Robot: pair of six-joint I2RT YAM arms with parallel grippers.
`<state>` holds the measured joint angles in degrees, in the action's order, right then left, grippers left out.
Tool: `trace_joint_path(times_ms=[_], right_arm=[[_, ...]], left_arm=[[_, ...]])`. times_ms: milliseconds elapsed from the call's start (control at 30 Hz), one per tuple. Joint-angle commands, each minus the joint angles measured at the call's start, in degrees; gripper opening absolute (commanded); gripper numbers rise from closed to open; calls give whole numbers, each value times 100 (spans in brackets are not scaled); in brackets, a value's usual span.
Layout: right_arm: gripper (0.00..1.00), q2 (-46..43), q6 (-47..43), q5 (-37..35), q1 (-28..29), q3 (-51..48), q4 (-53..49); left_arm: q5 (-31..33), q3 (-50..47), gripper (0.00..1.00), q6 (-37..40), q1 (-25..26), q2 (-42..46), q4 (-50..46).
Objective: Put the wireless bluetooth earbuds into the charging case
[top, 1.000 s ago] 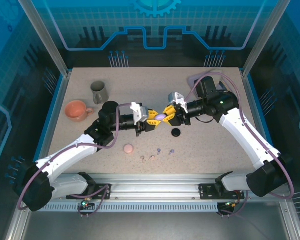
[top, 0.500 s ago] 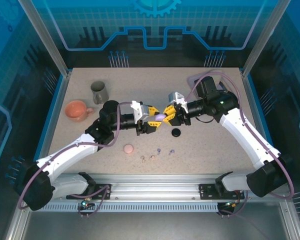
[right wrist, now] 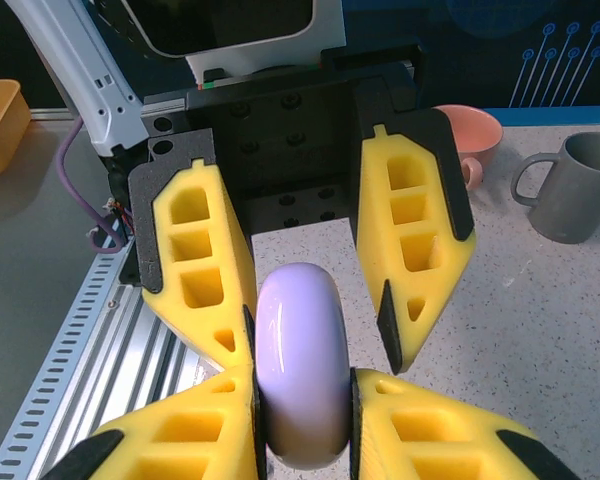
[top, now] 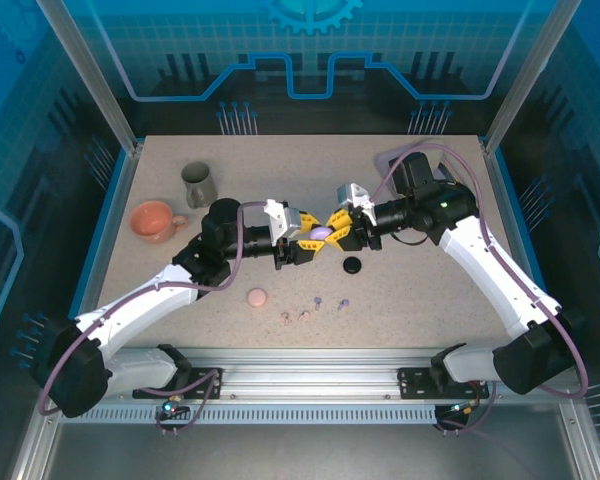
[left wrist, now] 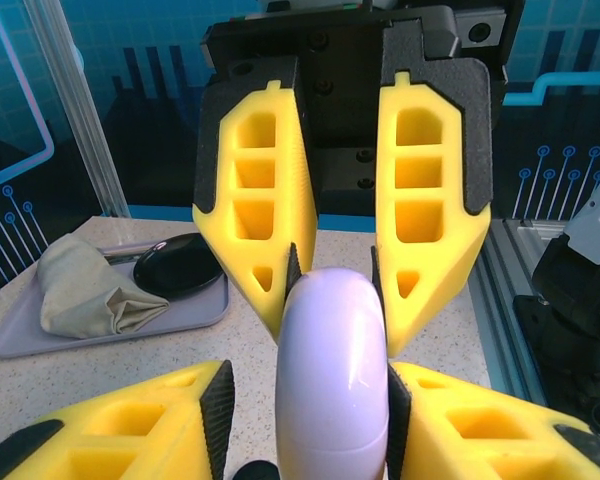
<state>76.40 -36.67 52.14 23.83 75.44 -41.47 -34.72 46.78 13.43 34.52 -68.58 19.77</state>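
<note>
Salmon cup [top: 152, 220]: on the worktop [top: 430, 300] near the left edge, handle turned right.
Grey mug [top: 198, 182]: upright, just behind the salmon cup, apart from it.
Left arm [top: 150, 300]: stretched from the near-left corner toward the middle of the worktop.
Pink case [top: 257, 297]: round, flat on the worktop, in front of the left arm's wrist.
Pinkish-beige earbuds [top: 303, 315]: two tiny buds side by side, right of the pink case, near the front edge.
Left fingers [left wrist: 140, 420]: slightly wide around the lavender case; one pad against it, the other with a clear gap in the right wrist view.
Lavender earbuds [top: 320, 300]: two tiny buds loose on the worktop, a little apart, below the raised lavender case and outside it.
Lavender case [top: 322, 234]: held off the worktop at its middle, between the two sets of fingers meeting tip to tip; seen edge-on in both wrist views.
Right fingers [right wrist: 180, 450]: narrow, both pads pressed on the lavender case.
Black case [top: 353, 265]: round, flat on the worktop, just in front of the right fingers.
Right arm [top: 500, 270]: bent in from the near-right corner, elbow at the back.
</note>
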Motion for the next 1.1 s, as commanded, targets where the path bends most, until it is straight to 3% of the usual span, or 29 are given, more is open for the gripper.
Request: trace_joint_path(times_ms=[0, 133, 333, 600, 800, 1067], right_arm=[[26, -163, 107, 218, -81, 119, 43], [26, -176, 108, 229, -94, 99, 43], [28, -147, 131, 183, -92, 79, 17], [40, -217, 160, 78, -163, 81, -23], [56, -343, 296, -18, -196, 58, 179], [62, -197, 320, -247, -98, 76, 253]], left_arm=[[0, 156, 44, -52, 11, -35, -49], [5, 155, 42, -51, 14, -25, -44], [6, 215, 27, -43, 26, -39, -59], [102, 235, 8, 44, 39, -15, -122], [141, 331, 7, 278, 113, -59, -380], [114, 384, 6, 328, 173, -105, -404]])
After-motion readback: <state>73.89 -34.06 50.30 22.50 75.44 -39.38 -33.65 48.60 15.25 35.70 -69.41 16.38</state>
